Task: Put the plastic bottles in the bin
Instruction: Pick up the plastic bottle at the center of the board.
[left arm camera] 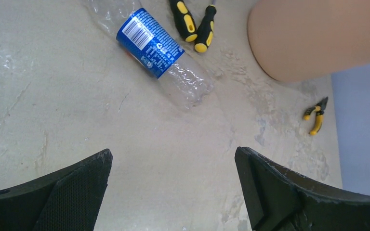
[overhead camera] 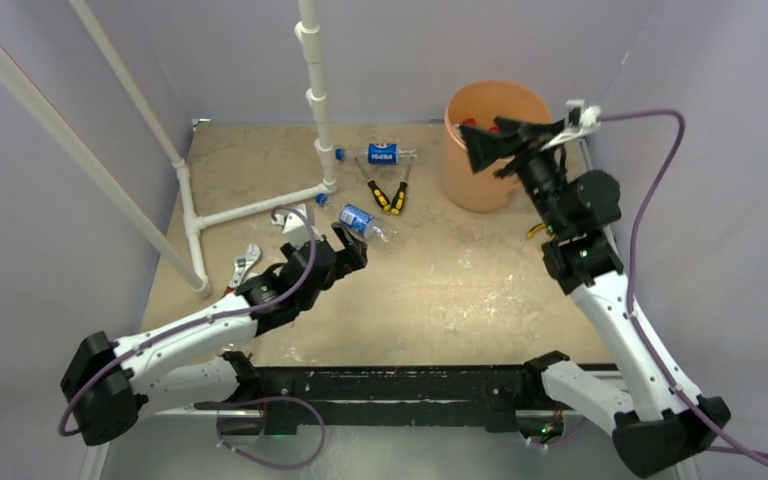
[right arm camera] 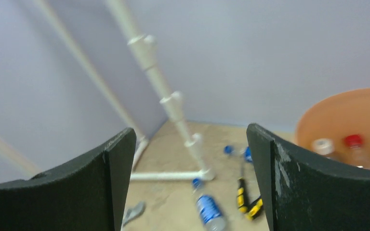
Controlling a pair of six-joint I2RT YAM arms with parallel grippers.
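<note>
Beige counter (overhead camera: pixel 480 290) is carrying two blue-labelled bottles (overhead camera: pixel 382 155); left jaws are hovering wide, empty, facing the nearer bottle (left arm camera: pixel 149 42) for a grab; right jaws are gaping empty at the bin (overhead camera: pixel 465 180) holding others.

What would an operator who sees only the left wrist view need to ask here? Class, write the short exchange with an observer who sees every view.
Operator: I see one blue-label bottle ahead of me. Are any others left on the table?
Observer: Yes. In the top view a second bottle lies farther back, near the foot of the white pipe frame.
Operator: I only see the outside of the bin. Is anything in it?
Observer: Yes. The right wrist view looks over its rim and shows capped bottles inside, with red and white caps.
</note>
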